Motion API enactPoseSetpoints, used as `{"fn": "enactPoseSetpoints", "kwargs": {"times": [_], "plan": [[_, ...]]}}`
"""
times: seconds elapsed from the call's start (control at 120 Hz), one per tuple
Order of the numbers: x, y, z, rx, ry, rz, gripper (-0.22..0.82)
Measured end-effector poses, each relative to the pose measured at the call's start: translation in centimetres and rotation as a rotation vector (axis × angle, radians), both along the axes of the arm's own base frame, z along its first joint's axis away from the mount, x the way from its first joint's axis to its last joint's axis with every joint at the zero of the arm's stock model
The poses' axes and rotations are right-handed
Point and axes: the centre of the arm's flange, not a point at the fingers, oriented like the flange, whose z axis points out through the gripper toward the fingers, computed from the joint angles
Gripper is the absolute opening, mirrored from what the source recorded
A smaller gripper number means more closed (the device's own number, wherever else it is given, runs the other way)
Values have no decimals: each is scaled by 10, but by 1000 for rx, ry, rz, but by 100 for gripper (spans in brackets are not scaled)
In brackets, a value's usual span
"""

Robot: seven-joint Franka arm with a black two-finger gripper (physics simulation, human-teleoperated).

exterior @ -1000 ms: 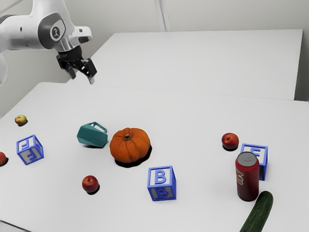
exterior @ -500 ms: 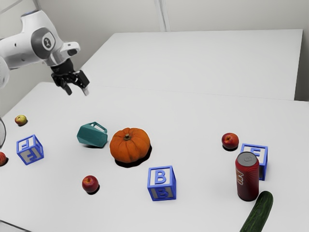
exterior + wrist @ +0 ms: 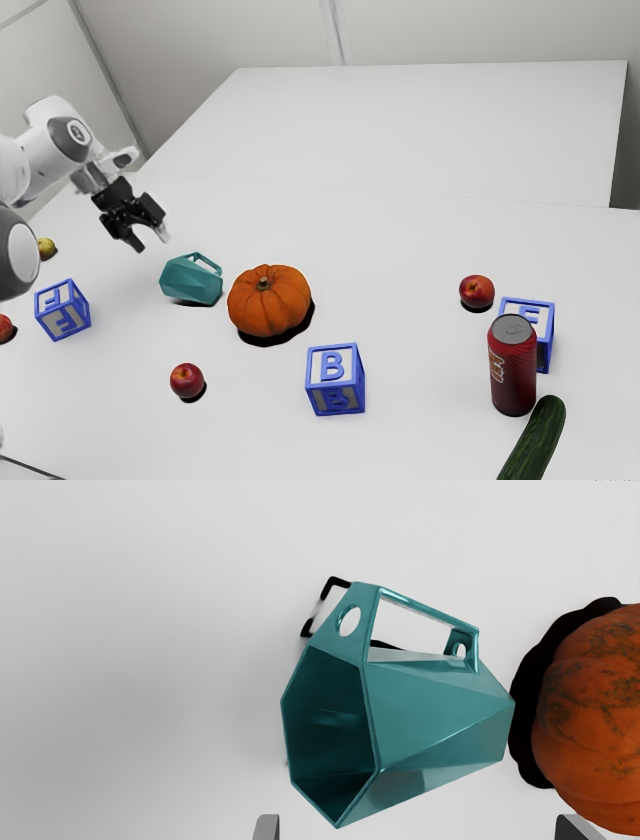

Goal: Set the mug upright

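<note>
Lying on its side beside the pumpkin (image 3: pixel 268 303), there's the teal, faceted mug (image 3: pixel 190 281), mouth gaping! The gripper (image 3: pixel 151 243) is spread wide; one block (image 3: pixel 333 373) reads "B", the can's (image 3: pixel 514 372) script illegible.

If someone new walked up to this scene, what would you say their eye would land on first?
Probably the orange pumpkin, the biggest and warmest-coloured thing near the middle of the pale table. Next would likely come the teal mug lying on its side beside it, with the open gripper above the table nearby. Toward the exterior view's right, the red can stands upright in front of a lettered block.
</note>
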Motion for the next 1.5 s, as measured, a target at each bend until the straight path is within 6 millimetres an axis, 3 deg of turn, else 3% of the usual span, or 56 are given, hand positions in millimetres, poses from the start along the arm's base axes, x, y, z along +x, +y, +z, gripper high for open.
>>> {"fn": "enactPoseSetpoints", "kwargs": {"times": [0.292,0.725,1.05,1.308,1.5], "plan": [[-1,18,-48,-182,0,11,60],[-7,13,-81,-330,-40,-43,59],[-6,9,-82,-363,-80,-72,24],[-5,1,-80,-416,-114,-67,12],[-4,-2,-80,-436,-123,-67,-6]]}}
